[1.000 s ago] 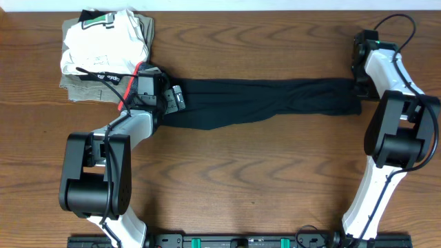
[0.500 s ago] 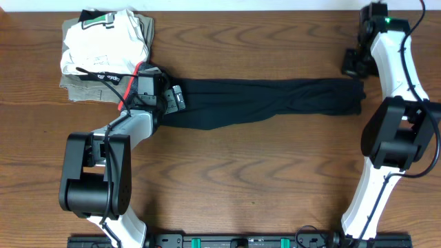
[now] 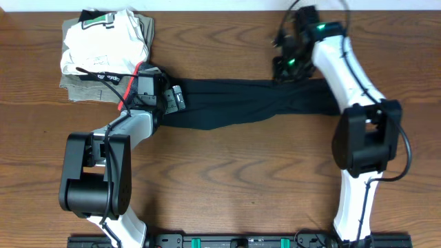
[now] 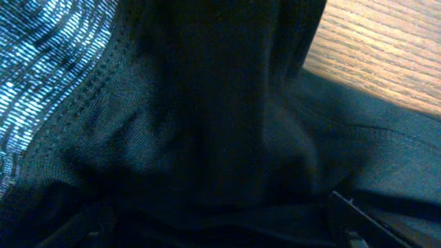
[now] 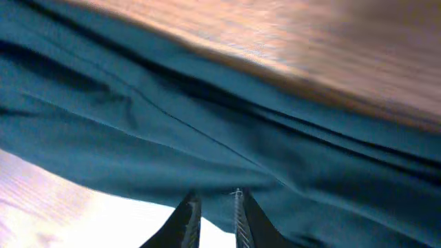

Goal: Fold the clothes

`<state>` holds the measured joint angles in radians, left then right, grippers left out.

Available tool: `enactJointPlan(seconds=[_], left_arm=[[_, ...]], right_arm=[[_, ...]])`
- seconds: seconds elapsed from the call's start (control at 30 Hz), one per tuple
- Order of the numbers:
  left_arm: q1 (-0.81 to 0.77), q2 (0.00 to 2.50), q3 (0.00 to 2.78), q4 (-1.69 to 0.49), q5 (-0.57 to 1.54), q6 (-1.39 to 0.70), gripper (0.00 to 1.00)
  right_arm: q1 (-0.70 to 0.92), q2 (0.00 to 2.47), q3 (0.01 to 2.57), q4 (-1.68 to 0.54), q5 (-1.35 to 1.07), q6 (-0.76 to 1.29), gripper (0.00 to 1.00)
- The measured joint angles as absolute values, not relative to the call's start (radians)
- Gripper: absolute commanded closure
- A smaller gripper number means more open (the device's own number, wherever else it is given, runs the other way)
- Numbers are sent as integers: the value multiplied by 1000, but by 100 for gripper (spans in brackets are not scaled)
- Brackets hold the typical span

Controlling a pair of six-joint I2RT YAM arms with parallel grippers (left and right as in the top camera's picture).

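From overhead, the pants (image 3: pixel 248 100) lie flat on the wooden table (image 3: pixel 227 179) as one long dark strip. Their long axis runs left to right across the upper middle of the table, with the waist end to my left and the leg ends to my right. The right arm crosses over the leg ends and hides them. The cloth looks soft and black, and long creases twist along its length, so the legs are bunched together and not smoothed out. A stack of folded garments (image 3: pixel 103 52), white on top of olive, sits at the far left corner, just beyond the waist end. My left gripper (image 3: pixel 172 98) rests on that waist end with its jaws spread wide. Its wrist camera is filled with dark knit, and I cannot tell whether any of it is actually gripped. That close view shows what the overhead cannot: a shiny grey woven band (image 4: pixel 41 76) at the upper left, a stitched seam beside it, and one dark finger (image 4: pixel 358 224) low on the right. My right gripper (image 5: pixel 212 207) hangs at the strip's far edge, right of centre. Its wrist view, blurred, shows the fabric as teal-blue and ridged. The two fingertips stand a narrow gap apart, and I can see nothing pinched between them.
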<state>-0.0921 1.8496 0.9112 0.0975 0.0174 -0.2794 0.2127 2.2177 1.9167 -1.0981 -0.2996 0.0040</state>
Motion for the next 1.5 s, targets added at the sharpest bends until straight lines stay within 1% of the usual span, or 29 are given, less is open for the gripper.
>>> enactJointPlan(seconds=[0.17, 0.37, 0.63, 0.83, 1.13, 1.5], left_arm=[[-92, 1850, 911, 97, 17, -279, 2], [-92, 1850, 911, 97, 17, -279, 2], [-92, 1850, 911, 97, 17, -279, 2], [-92, 1850, 911, 97, 17, -279, 2], [-92, 1850, 911, 97, 16, -279, 2], [-92, 1850, 911, 97, 17, -279, 2]], right_arm=[[277, 2218, 1795, -992, -289, 19, 83], [305, 2218, 1746, -970, -275, 45, 82], [304, 2218, 1729, -915, -253, 60, 82], [303, 2233, 1718, -898, -201, 75, 84], [292, 2256, 1718, -893, -122, 87, 82], [215, 2256, 1718, -865, 13, 99, 83]])
